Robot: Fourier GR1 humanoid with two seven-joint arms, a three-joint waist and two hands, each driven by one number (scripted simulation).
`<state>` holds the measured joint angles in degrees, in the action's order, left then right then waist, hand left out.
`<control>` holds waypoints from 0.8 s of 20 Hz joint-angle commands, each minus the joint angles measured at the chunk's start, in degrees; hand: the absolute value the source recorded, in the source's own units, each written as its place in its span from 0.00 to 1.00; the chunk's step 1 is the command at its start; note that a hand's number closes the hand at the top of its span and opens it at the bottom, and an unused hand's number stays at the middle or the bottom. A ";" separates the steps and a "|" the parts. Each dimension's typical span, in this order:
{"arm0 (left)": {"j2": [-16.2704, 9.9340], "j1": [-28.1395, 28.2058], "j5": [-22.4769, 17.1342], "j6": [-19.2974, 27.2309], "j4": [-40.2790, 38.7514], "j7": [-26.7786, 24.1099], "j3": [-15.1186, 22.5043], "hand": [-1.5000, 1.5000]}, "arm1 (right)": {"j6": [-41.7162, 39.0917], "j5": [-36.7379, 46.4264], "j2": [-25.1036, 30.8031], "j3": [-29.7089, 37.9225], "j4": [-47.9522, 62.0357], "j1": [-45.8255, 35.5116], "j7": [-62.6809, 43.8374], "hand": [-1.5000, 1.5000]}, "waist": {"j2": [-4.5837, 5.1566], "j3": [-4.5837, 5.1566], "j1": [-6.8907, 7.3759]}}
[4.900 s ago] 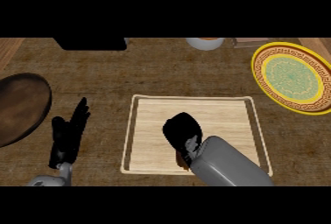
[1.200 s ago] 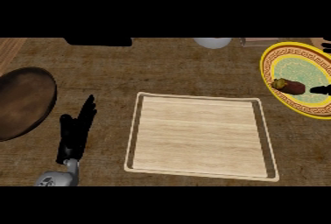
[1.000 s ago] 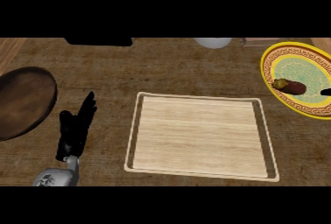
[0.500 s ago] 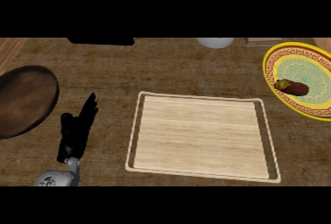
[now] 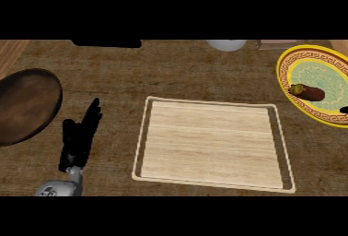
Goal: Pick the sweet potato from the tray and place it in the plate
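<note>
Sweet potato (image 5: 308,92) lies on the plate (image 5: 299,69), at the surface's far right edge. Long axis slants from upper left to lower right in the head view; it sits on the plate's left half, just inside the patterned band, apart from the rim. Judged from this, placing is done.

Tray (image 5: 212,143) at mid-surface, nothing on it. Plate lies beyond its far right corner, near but not touching.

Right hand: only a small dark speck shows at the right edge (image 5: 344,110), below the sweet potato and over the plate's rim; cannot tell how it is set. It is the nearer hand by a wide margin.

Left hand (image 5: 79,138) rests on the surface left of the tray, fingers straight and pressed together, pointing toward the far edge, holding nothing. The whole tray lies between it and the sweet potato.

Other things: a dark brown dish (image 5: 26,108) at the left edge; a pale round object (image 5: 226,44) and a dark block (image 5: 107,43) along the far edge. Nothing crowds the plate.
</note>
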<state>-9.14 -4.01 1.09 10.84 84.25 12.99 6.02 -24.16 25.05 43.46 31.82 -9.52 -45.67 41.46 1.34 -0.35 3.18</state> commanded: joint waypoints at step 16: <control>1.49 0.55 1.44 0.14 -0.90 -1.24 0.82 0.50 | 3.55 1.33 2.36 -0.84 1.15 3.93 3.69 0.00 | 0.35 -0.11 0.32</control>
<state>-8.68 -3.58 1.66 10.34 83.87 11.99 5.93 -19.96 26.14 45.16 31.07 -8.68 -42.97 43.24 1.58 -0.42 3.59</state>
